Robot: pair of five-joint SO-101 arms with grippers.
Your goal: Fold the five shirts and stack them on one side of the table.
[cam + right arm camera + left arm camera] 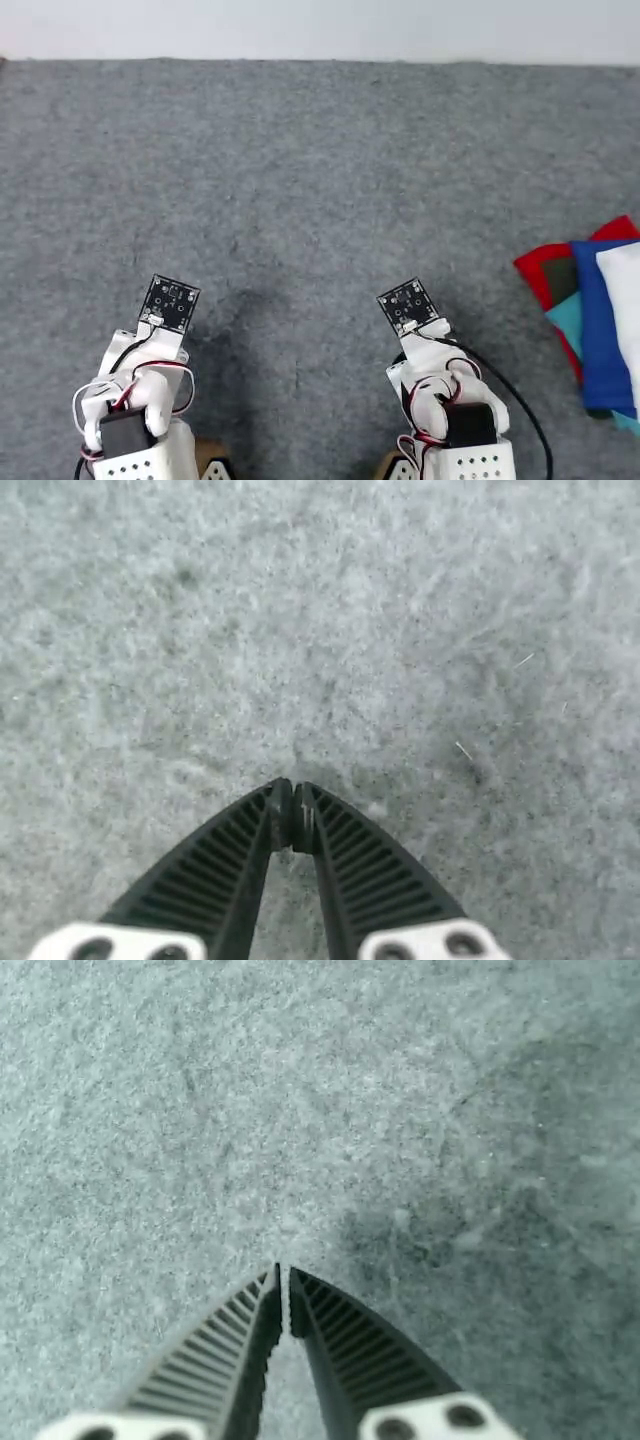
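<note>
Nearest, the left gripper [283,1278] hangs over the grey mat [300,1110], its ribbed fingers [240,1350] pressed together at the tips with nothing between them. The right gripper [293,815] hangs over the same mat, its fingers likewise closed tip to tip on nothing. Seen from above, two arms sit side by side at the mat's near edge, the right arm [445,410] nearer the stack [600,330] and the left [140,400] well apart from it. The stack of folded shirts lies farther back than the arms, at the mat's side edge and partly cut off there. A white shirt [622,300] is on top, a blue shirt [598,350] under it, and teal, dark and red [535,268] layers peek out beneath. Beyond the stack, a pale wall [320,28] runs along the mat's far edge.
</note>
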